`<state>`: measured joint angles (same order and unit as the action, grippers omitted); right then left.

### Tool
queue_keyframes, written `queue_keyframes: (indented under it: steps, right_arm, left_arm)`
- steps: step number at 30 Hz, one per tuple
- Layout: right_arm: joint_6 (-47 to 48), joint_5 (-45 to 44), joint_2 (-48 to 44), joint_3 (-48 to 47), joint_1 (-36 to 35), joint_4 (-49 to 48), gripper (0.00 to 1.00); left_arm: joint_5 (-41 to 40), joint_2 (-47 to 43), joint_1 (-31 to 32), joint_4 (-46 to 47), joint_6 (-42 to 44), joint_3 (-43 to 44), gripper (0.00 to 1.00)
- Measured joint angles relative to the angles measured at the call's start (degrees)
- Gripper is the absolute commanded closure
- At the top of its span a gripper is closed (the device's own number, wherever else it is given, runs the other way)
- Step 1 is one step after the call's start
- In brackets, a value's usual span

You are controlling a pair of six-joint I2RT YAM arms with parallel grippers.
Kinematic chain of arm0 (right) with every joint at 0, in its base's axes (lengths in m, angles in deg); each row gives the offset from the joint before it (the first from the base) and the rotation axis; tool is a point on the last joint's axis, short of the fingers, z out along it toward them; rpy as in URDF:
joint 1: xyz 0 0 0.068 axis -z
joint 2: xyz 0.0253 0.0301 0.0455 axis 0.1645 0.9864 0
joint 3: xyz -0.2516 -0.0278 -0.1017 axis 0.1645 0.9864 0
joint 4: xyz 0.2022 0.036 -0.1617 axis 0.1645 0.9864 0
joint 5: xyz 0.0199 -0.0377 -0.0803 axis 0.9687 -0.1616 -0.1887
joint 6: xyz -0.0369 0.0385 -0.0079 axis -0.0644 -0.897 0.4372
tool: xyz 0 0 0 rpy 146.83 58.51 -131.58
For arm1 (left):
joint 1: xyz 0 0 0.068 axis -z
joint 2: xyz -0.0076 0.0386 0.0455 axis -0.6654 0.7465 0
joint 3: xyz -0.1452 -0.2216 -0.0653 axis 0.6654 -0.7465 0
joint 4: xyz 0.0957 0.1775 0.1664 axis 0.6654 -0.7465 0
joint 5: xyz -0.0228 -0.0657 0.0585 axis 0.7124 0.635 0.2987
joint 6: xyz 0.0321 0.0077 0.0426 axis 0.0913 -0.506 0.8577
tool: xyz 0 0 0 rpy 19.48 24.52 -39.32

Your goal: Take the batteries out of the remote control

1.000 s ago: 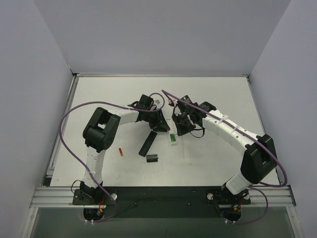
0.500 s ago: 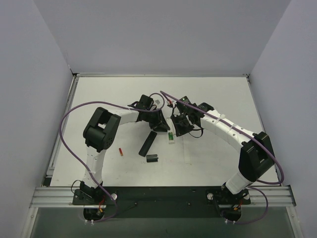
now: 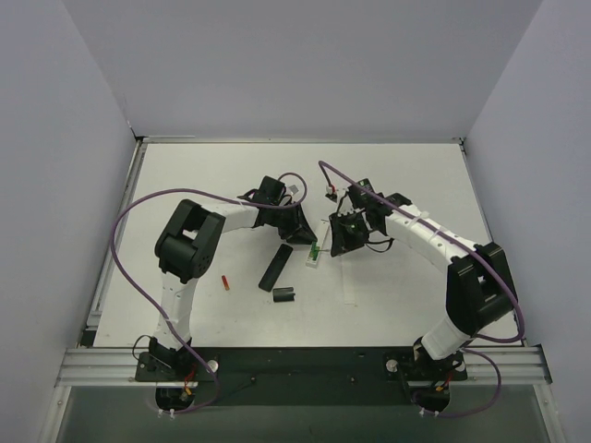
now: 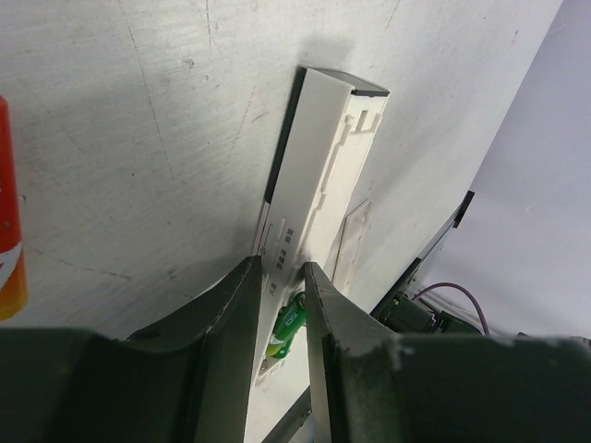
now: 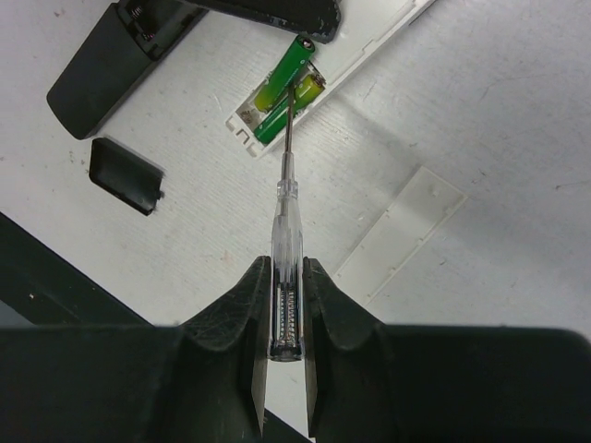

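The white remote control [image 3: 312,259] lies mid-table with its battery bay open. Two green batteries [image 5: 288,63] sit in the bay, one lifted at an angle. My right gripper [image 5: 284,263] is shut on a clear-handled screwdriver [image 5: 284,221], and the metal tip pokes between the batteries. My left gripper [image 4: 283,269] has its jaws closed in on the remote control [image 4: 323,166] near the bay, with a green battery [image 4: 288,325] showing in the gap. In the top view the left gripper [image 3: 303,231] and right gripper [image 3: 338,238] flank the remote. A red battery [image 3: 225,283] lies loose to the left.
A black remote [image 3: 275,267] and its black cover [image 3: 283,294] lie left of the white one. The white battery cover [image 5: 397,235] rests flat to the right. A red battery [image 4: 7,212] shows at the left wrist view's edge. Cables arc over both arms.
The remote's near end has swung to the left and now lies tilted. The right gripper has shifted with the screwdriver. The left jaws have closed in a little.
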<state>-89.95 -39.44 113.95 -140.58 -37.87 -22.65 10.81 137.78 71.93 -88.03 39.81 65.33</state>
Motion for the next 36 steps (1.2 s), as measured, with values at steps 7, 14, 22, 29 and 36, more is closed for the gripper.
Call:
queue_keyframes:
  steps: [7,14,22,29,36]
  right_arm:
    - [0.00,3.96,-0.13,3.52,2.64,-2.62,1.00]
    - [0.00,5.25,-1.33,4.76,3.63,-3.61,1.00]
    - [-0.22,5.84,-2.05,4.76,3.63,-3.76,1.00]
    - [-0.87,6.67,-2.32,4.76,3.58,-3.78,1.00]
    - [-1.36,7.26,-2.43,4.76,2.32,-3.87,1.00]
  left_arm:
    - [0.17,0.00,0.00,0.63,-0.20,-0.28,0.66]
    - [0.42,0.00,0.07,0.68,-0.85,-0.33,0.66]
    - [0.92,-0.57,0.11,0.66,-1.03,-1.38,0.66]
    - [0.94,-0.85,0.11,0.55,-1.05,-1.68,0.66]
    - [0.96,-0.87,0.11,0.42,-1.05,-1.77,0.66]
